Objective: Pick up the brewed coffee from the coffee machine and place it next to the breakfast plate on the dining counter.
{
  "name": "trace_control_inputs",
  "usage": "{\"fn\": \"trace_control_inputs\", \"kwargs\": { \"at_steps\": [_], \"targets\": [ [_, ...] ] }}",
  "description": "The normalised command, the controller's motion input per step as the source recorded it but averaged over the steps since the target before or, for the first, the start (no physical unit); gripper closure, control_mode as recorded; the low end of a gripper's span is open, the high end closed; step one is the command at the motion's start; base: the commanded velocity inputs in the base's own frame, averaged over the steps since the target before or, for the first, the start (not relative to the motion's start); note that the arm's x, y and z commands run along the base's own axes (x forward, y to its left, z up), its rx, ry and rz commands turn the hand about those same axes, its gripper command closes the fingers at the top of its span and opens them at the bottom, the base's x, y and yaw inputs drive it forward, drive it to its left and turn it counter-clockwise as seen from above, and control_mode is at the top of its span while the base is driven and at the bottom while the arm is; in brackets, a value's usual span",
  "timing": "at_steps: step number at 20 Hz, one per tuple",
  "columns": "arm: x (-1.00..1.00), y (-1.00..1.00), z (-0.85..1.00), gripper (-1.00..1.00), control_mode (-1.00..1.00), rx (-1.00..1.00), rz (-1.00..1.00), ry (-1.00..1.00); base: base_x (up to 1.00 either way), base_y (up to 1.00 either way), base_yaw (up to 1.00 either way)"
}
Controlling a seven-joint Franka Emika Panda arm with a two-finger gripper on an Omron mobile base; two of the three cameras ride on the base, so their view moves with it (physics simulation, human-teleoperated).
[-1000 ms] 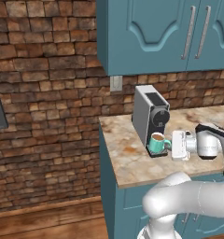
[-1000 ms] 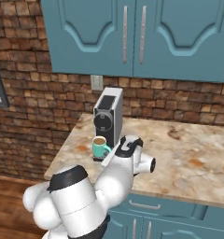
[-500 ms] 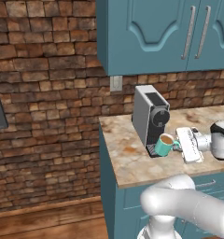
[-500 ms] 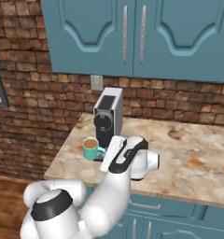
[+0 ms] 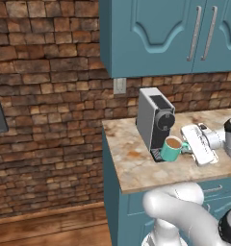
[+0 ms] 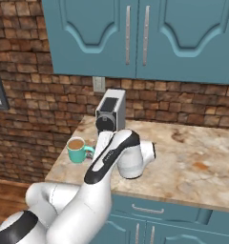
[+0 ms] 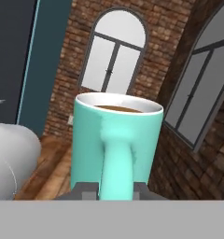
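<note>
Beside the coffee machine (image 5: 155,122), the claw (image 7: 113,189) pinches the mug's (image 7: 116,144) handle, seen close from the hand.

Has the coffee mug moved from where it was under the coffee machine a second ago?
Yes. The mug, held by its handle in the gripper, has come out from under the coffee machine toward the counter's front edge.

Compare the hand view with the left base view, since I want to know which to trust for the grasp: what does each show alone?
Hand view alone: the gripper straddling the mug's handle, and arched windows beyond. Left base view alone: the coffee machine, the marbled counter, teal cabinets and a wall outlet. Both: the teal mug, upright, with coffee in it.
</note>
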Motion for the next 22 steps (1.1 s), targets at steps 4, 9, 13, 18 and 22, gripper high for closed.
{"fn": "trace_control_inputs", "kwargs": {
  "at_steps": [4,9,13,18,22],
  "targets": [
    [-0.46,0.0,0.34,1.0,-1.0,-0.06,-0.04,0.0,0.0,0.0,0.0],
    [-0.24,0.02,0.19,1.0,1.0,-0.03,-0.04,0.0,-0.24,0.04,0.0],
    [0.0,0.0,0.0,1.0,1.0,0.0,0.0,0.0,-0.69,0.45,0.21],
    [0.0,0.0,0.0,1.0,1.0,0.0,0.0,0.0,-0.34,0.48,0.72],
    [0.0,0.0,0.0,1.0,1.0,0.0,0.0,0.0,0.0,0.02,0.99]
  ]
}}
